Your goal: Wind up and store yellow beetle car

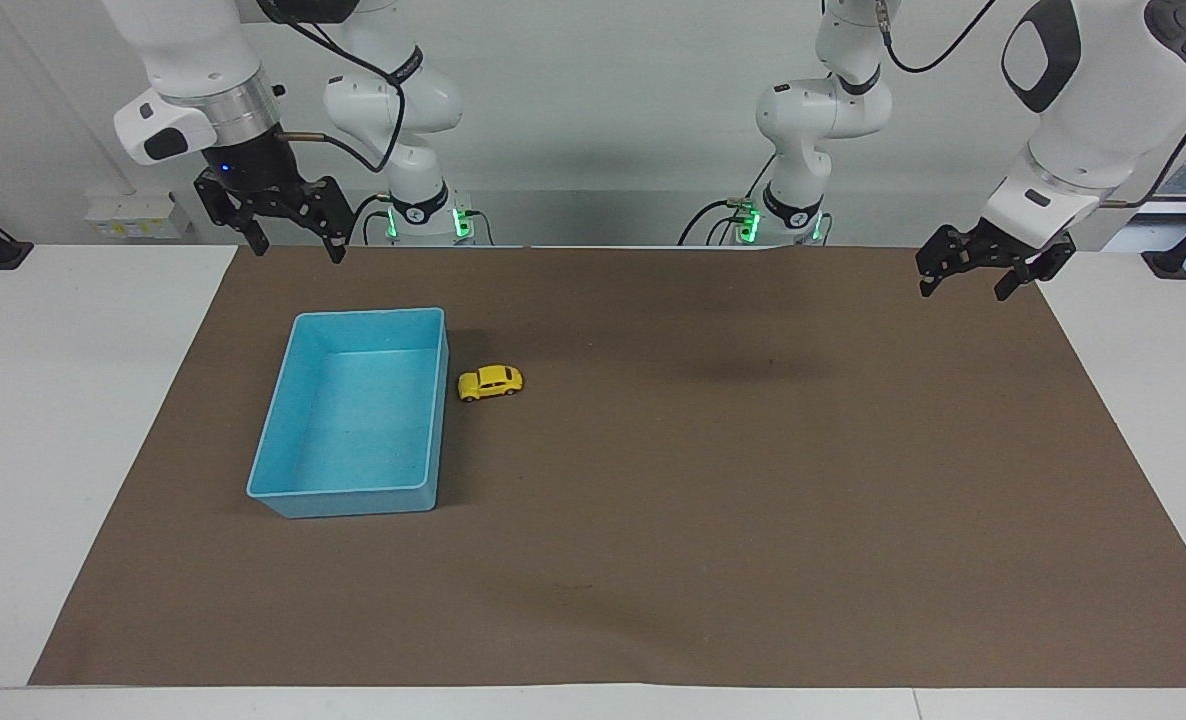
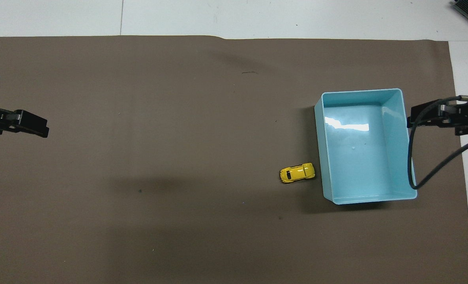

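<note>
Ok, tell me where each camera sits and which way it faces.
Facing view: high across the table, looking at both robots; much of both arms shows, left pincer and right pincer raised.
Overhead view: above the robots' end, looking steeply down; only pincer tips show at the edges.
Both show the yellow beetle car beside the blue tray.

- The blue tray (image 1: 357, 415) is the one tall obstacle on the desk (image 1: 713, 520), toward the right arm's end.
- The yellow beetle car (image 1: 490, 382) sits just beside the tray's wall; the gap looks narrow, perhaps too tight for jaws on that side.
- The car's top and its side toward the left arm's end are unobstructed.
- Brown mat (image 2: 159, 157) lies bare toward the left arm's end.
</note>
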Available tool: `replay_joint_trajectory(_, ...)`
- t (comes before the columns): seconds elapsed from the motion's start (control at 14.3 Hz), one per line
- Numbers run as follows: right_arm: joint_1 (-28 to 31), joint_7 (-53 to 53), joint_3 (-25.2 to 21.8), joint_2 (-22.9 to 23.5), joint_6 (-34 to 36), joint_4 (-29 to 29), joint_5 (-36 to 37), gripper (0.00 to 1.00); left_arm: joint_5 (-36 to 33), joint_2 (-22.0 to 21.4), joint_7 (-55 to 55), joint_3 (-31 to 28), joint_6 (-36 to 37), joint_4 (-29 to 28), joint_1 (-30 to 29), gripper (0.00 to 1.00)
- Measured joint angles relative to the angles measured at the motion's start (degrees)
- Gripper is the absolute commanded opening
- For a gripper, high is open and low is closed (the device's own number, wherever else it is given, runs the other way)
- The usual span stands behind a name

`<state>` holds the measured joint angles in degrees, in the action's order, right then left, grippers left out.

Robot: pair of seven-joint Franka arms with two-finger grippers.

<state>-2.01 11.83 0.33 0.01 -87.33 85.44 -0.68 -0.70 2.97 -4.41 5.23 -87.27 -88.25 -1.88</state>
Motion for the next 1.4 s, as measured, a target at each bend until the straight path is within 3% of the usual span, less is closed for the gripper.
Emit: replay_joint_trajectory(1.4,-0.1,-0.2,-0.7,0.0,0.0,0.0,0.0,1.00,0.0,0.0,0.0,-0.1,0.0,0.0,-0.1,1.00)
